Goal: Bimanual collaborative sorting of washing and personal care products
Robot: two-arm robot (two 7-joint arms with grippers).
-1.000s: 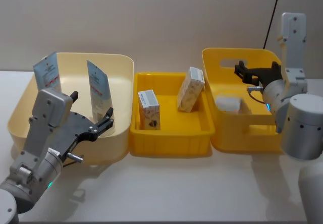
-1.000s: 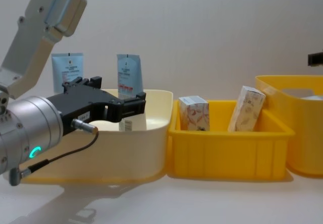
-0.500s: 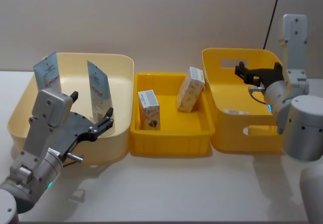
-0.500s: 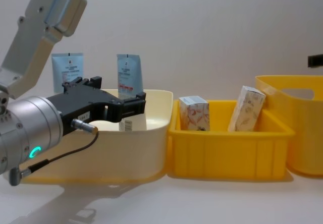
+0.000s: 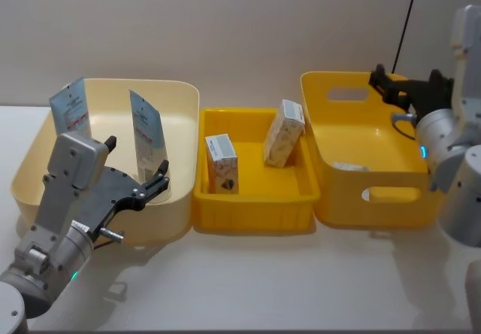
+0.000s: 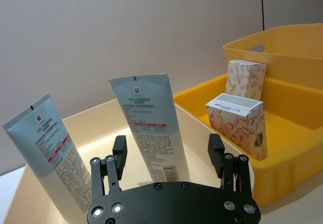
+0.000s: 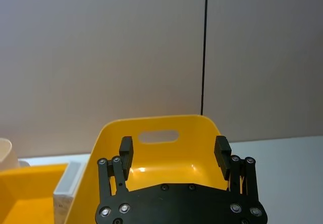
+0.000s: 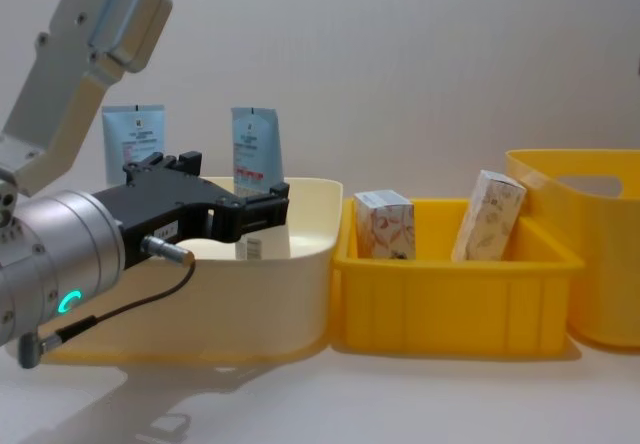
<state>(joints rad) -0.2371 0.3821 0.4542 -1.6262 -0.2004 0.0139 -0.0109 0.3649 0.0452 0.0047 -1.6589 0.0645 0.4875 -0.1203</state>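
Directly before the spread left gripper (image 5: pixel 137 156), a pale-blue-and-white flat squeeze tube (image 5: pixel 146 129) stands upright in the cream plastic tub (image 5: pixel 176 93); right gripper (image 5: pixel 406 78), likewise spread, hovers at the deep yellow bin (image 5: pixel 338 202).

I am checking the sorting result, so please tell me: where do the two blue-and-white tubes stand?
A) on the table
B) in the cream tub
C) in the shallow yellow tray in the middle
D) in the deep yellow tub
B: one tube and the other tube both stand upright inside the cream tub.
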